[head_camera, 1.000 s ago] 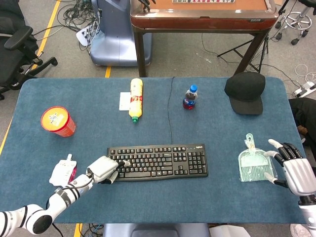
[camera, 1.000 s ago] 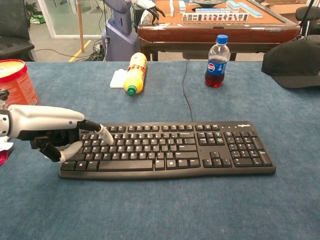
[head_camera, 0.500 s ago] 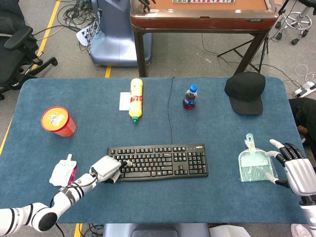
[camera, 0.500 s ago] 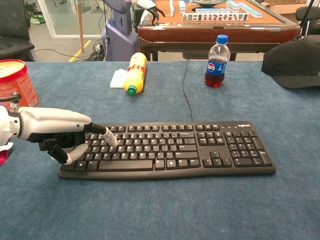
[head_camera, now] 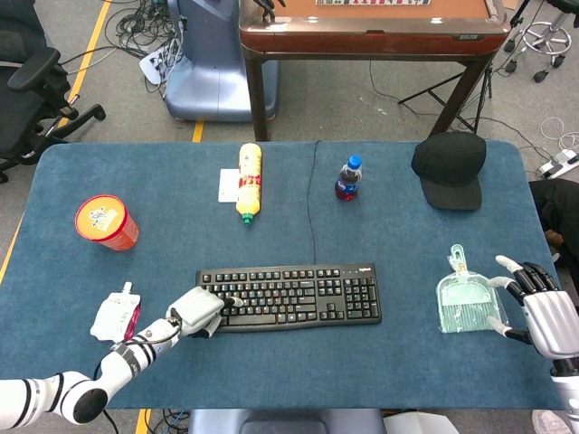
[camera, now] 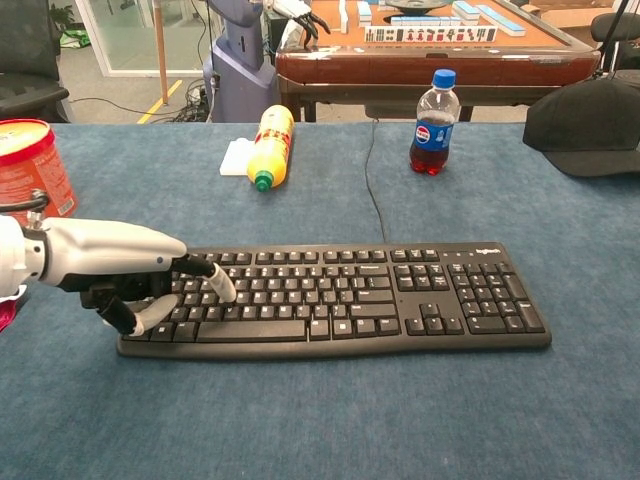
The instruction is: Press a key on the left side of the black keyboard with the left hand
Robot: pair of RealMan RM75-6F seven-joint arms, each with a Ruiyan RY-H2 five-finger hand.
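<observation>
Blue felt covers the surface (head_camera: 271,380), and the black keyboard (camera: 400,295) lies near its front edge, with bare felt in front of it and behind. We hold the left hand (camera: 120,272) over the keyboard's left end, one finger stretched onto a key, the other fingers (camera: 150,312) curled under, gripping nothing. We judge the curled ones could press neighbouring keys or nudge the keyboard. The right hand (head_camera: 543,316) rests spread and empty, well apart, beside a dustpan (head_camera: 466,303).

left hand (camera: 130,275): silver shell, black fingers, pale tips | right hand (head_camera: 547,312): same | forearm white, black-banded
</observation>
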